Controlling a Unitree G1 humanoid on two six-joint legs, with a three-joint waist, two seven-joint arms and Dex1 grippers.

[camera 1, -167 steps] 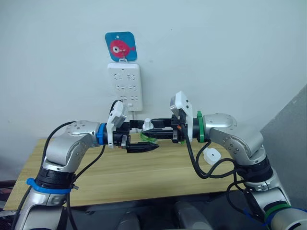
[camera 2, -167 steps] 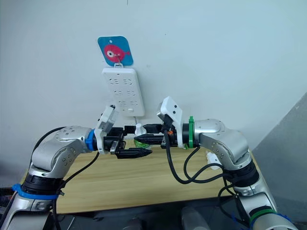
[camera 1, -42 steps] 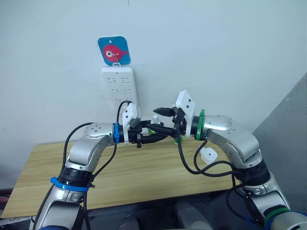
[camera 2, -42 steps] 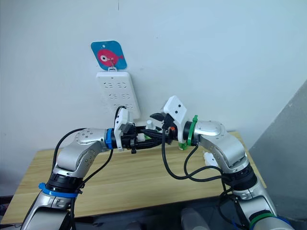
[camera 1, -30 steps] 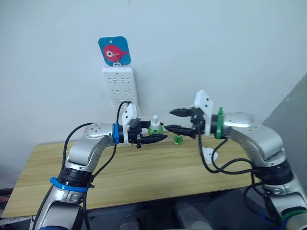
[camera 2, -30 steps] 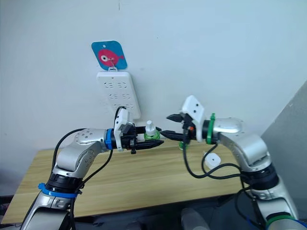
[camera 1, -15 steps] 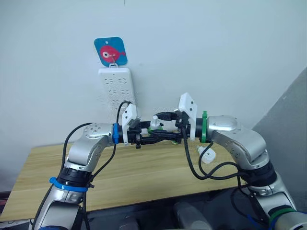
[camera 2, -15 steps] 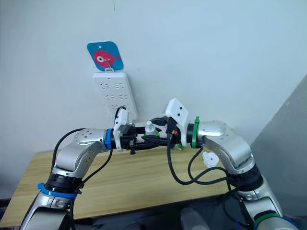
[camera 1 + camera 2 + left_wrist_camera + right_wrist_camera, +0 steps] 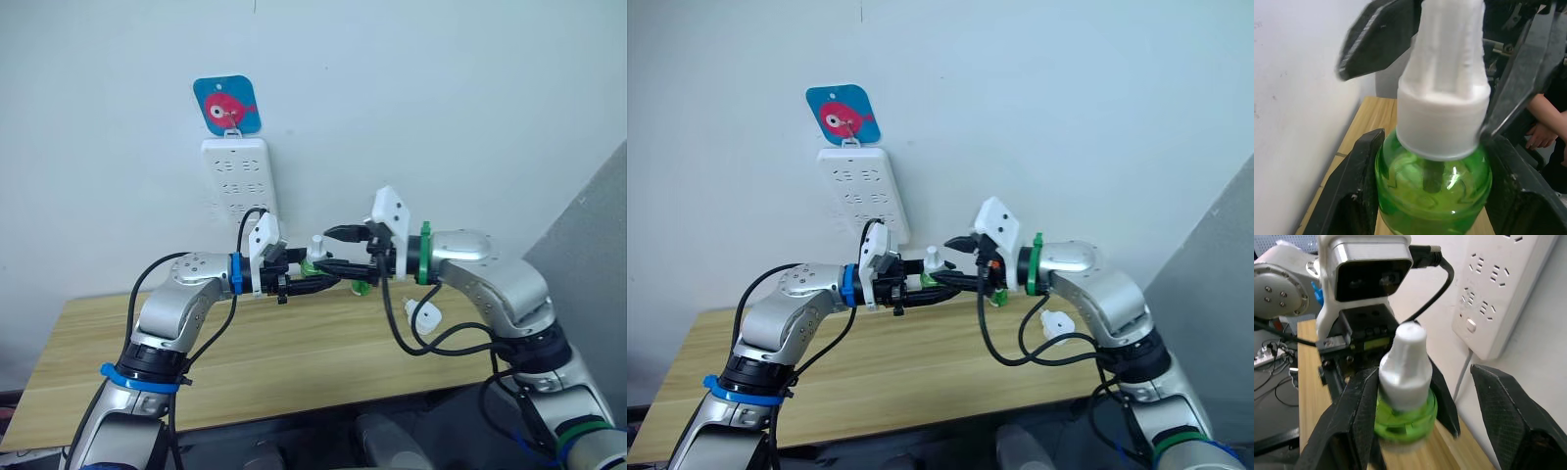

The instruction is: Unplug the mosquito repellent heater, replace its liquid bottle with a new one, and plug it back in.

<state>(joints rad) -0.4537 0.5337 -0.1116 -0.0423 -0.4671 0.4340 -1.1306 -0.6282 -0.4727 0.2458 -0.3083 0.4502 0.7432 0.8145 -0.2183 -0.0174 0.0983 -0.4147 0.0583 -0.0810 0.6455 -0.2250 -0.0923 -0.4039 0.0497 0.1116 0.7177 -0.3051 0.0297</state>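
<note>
Fingers of your left gripper [image 9: 1432, 196] are pinching the green liquid bottle [image 9: 1433, 178] by its round body, one black finger pressing on each side, holding it upright in the air above the wooden counter [image 9: 255, 357] in front of the wall. The bottle's white cap [image 9: 1442, 105] is pointing up.

Your right gripper [image 9: 1420, 404] is reaching in from the opposite side with its fingers spread wide around that same bottle. One finger is lying close against the bottle's side in the right wrist view; whether it is actually touching, you cannot tell. The other finger is standing well clear, out toward the wall. In the left wrist view, these two fingers are flanking the white cap without clamping it.

The mosquito repellent heater [image 9: 426, 316], a small white rounded unit, is sitting on the counter toward the robot's right, partly behind the right arm's black cable, well apart from the raised bottle. A second small green bottle [image 9: 360, 287] is standing on the counter near the wall, below the right gripper.

The white power strip [image 9: 238, 179] is hanging on the wall under a blue tag with a red fish [image 9: 227, 104], its sockets looking unoccupied.
</note>
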